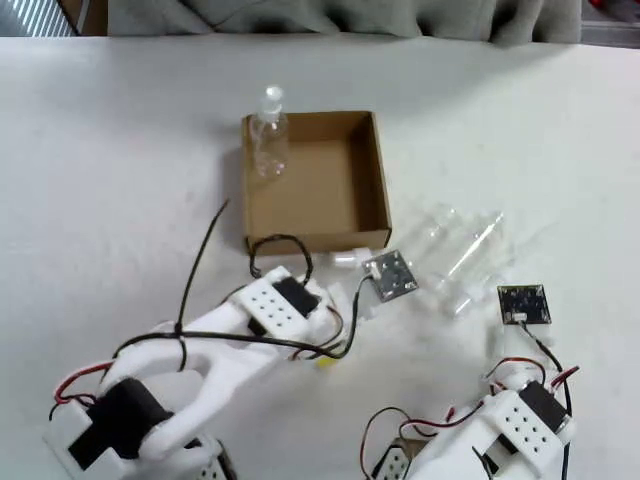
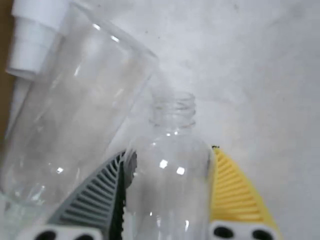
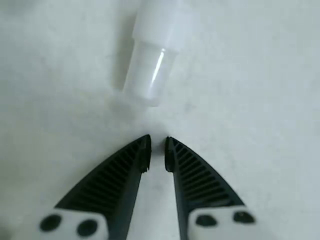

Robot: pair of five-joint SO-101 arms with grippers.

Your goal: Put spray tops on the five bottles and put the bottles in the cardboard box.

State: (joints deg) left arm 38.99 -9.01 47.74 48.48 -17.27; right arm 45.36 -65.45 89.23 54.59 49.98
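Note:
A clear open-necked bottle (image 2: 172,170) sits between the grey and yellow fingers of my left gripper (image 2: 170,200), which is shut on it. Beside it lies a second clear bottle (image 2: 75,105) with a white spray top (image 2: 32,35), close to the brown box wall. In the high view the left gripper (image 1: 350,298) is just in front of the cardboard box (image 1: 365,185). One topped bottle (image 1: 270,135) stands in the box's far left corner. My right gripper (image 3: 157,150) hangs shut over bare table, a white spray top (image 3: 155,60) lying just beyond its tips.
Several clear bottles (image 1: 455,250) lie on the white table to the right of the box. The right arm (image 1: 520,420) is at the near right edge. Black cables (image 1: 200,270) loop from the left arm near the box's front.

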